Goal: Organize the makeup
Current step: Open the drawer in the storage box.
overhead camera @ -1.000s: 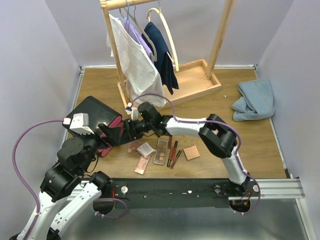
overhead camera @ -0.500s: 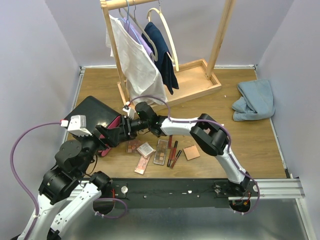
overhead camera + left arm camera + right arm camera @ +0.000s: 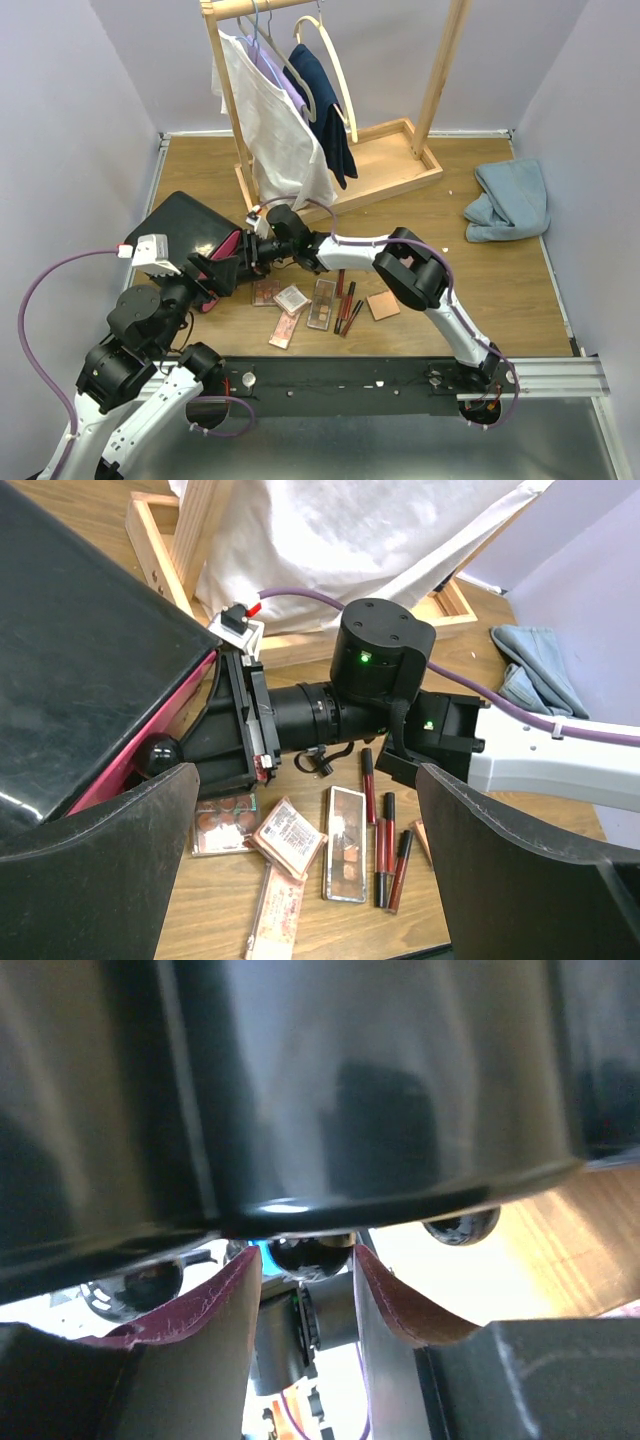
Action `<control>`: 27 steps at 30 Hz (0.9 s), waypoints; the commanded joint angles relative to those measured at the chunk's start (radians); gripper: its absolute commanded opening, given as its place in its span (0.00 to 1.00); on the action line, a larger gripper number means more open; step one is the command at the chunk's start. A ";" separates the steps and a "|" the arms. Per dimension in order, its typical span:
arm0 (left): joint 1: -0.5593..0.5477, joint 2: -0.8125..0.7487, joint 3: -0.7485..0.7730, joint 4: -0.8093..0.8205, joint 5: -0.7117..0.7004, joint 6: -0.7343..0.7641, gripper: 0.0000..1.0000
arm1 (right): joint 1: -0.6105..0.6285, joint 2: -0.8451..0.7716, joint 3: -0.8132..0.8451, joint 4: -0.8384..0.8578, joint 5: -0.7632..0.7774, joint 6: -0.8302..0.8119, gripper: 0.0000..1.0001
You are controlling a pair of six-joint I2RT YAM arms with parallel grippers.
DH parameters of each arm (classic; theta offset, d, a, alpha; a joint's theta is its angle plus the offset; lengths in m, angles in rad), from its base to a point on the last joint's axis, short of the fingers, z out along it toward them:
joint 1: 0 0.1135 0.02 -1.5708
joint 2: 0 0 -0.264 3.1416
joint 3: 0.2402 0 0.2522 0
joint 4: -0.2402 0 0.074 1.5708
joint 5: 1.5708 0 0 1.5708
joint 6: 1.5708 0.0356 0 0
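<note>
Right arm stretched far to left across table (image 3: 500,290), low, forearm almost level, wrist pointing at front of black case (image 3: 178,222). Right fingers (image 3: 228,1298) stand on both sides of round black knob (image 3: 310,1254) on pink drawer (image 3: 228,246); gaps very thin, I cannot tell if clamped. Left arm folded near own base, left fingers (image 3: 100,865) spread fully wide, nothing inside, hovering above table, facing right wrist. Makeup (image 3: 312,300) lies loose on table just beside case, on near side of right forearm: palettes, compact, dark-red tubes.

Glossy black plastic case (image 3: 80,650) — matt wood table (image 3: 480,290), soft blue cloth (image 3: 510,200), smooth dark-red tubes (image 3: 384,850).
</note>
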 commanded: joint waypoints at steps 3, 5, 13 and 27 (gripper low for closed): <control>0.004 -0.010 -0.016 -0.012 -0.013 -0.025 0.99 | -0.011 0.063 0.079 0.004 0.037 0.046 0.50; 0.004 -0.011 -0.019 -0.011 -0.012 -0.030 0.99 | -0.016 0.069 0.082 0.005 0.039 0.049 0.50; 0.006 0.005 -0.026 0.000 -0.004 -0.036 0.99 | -0.044 0.103 0.123 0.020 0.036 0.058 0.55; 0.004 0.015 -0.037 0.012 -0.003 -0.037 0.99 | -0.061 0.057 0.048 0.082 0.020 0.061 0.34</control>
